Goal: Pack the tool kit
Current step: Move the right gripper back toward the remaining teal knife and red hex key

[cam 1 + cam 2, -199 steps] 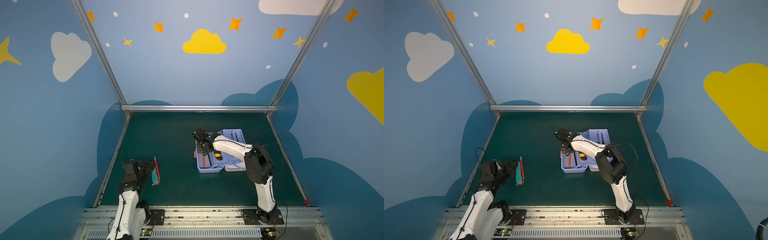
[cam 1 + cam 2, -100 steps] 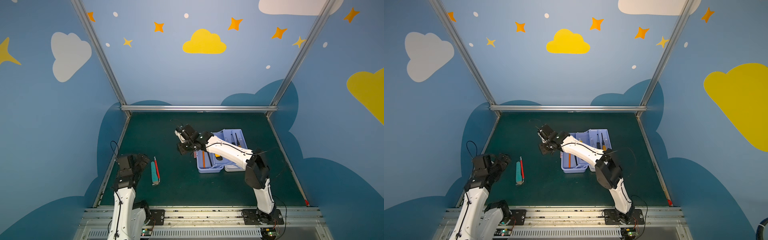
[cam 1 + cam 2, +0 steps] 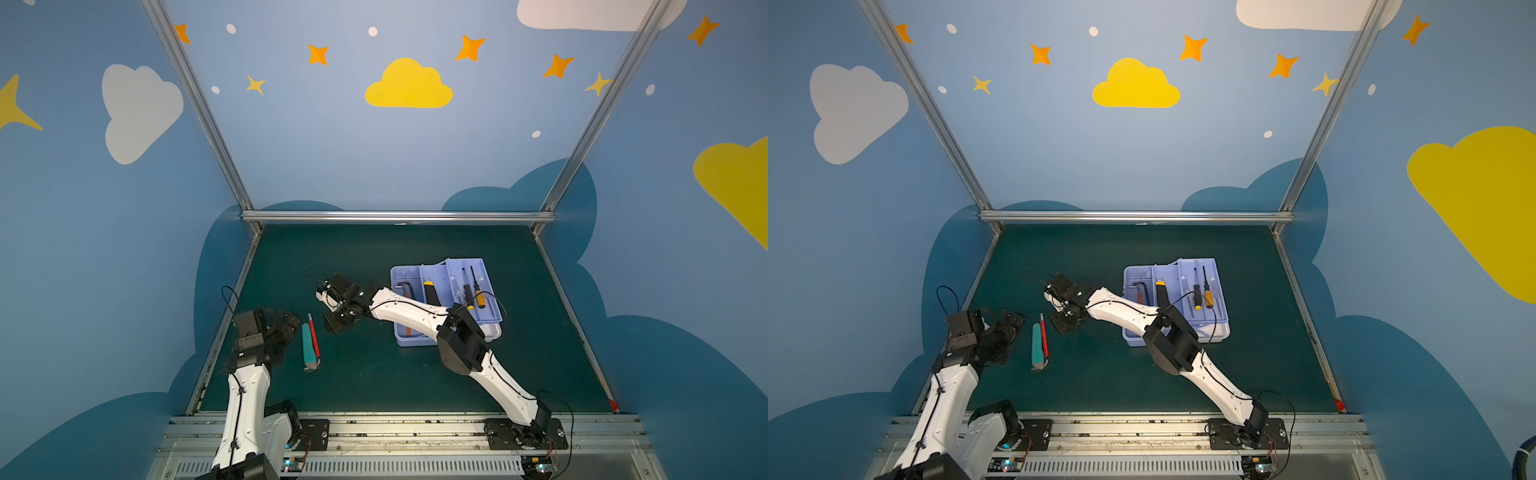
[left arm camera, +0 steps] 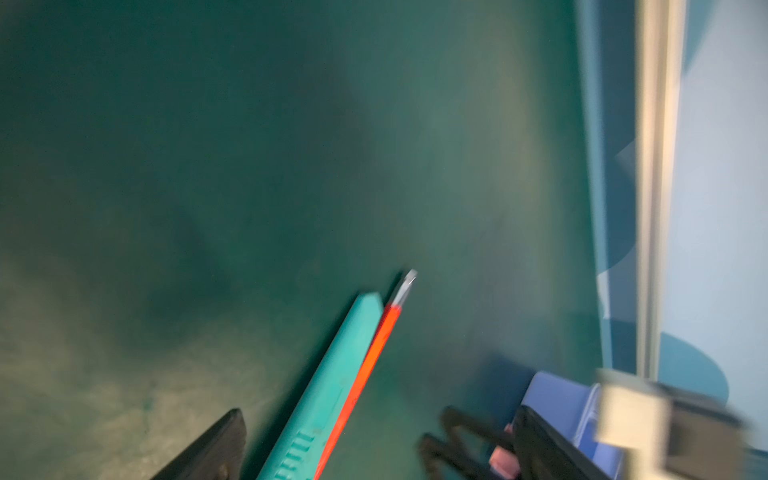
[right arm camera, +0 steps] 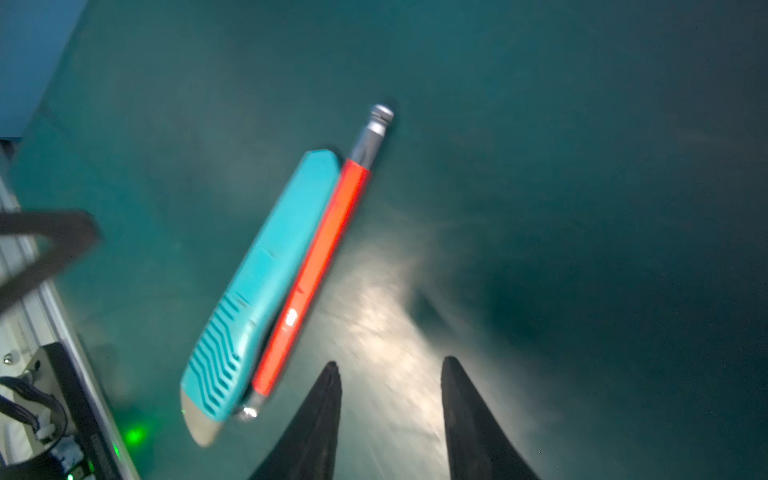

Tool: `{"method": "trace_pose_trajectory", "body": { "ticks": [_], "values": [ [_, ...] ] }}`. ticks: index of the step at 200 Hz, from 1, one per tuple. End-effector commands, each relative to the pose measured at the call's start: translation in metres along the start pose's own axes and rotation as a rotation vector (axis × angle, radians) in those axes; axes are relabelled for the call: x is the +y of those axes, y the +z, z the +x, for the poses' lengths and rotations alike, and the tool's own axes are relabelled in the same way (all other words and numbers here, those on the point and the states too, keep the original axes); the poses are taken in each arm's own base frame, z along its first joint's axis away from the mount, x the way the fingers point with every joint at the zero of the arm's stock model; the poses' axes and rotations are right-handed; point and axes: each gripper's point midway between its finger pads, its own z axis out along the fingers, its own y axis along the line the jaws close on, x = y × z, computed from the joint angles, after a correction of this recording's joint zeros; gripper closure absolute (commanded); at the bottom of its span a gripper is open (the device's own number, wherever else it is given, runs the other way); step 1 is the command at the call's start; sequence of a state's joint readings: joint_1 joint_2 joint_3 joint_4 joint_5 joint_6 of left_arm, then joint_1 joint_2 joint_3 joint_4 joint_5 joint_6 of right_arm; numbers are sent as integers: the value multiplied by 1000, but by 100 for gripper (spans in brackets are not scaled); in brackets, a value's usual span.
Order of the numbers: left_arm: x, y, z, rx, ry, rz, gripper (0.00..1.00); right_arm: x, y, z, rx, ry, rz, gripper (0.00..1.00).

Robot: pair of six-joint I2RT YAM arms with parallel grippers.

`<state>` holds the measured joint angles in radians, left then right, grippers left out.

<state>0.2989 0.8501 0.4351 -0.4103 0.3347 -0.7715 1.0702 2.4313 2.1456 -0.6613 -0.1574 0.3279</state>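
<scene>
right wrist view: right pincer has its fingers parted with nothing between them, over the green tabletop. the teal knife lies flat just ahead of its tips, off to one side. a red tool touches along the knife's edge. left wrist view, blurred: left pincer spread wide, empty. knife and red tool lie in line with its gap; contact unclear. in both top views the knife lies between the two pincers. the tool kit sits open behind the right pincer, under that arm, well apart from the left pincer. hex key and screwdrivers in its compartments.
</scene>
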Motion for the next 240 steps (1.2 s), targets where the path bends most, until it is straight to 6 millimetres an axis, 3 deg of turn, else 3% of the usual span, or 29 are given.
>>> {"method": "trace_pose_trajectory", "body": {
  "ticks": [1, 59, 103, 163, 240],
  "values": [
    [-1, 8, 14, 33, 4, 15, 0, -19, -65, -32, -130, 73, 15, 58],
    [13, 21, 31, 55, 25, -24, 0, -55, -131, -19, -220, 157, 22, 56],
    [9, 35, 46, 104, 79, -28, 0, -80, -161, -4, -249, 207, 57, 56],
    [-36, 55, 68, 173, 244, 62, 0, -103, -168, 18, -225, 255, 78, 56],
    [-105, 93, 114, 322, 493, 164, 0, -97, -174, 37, -151, 168, 60, 56]
  ]
}}
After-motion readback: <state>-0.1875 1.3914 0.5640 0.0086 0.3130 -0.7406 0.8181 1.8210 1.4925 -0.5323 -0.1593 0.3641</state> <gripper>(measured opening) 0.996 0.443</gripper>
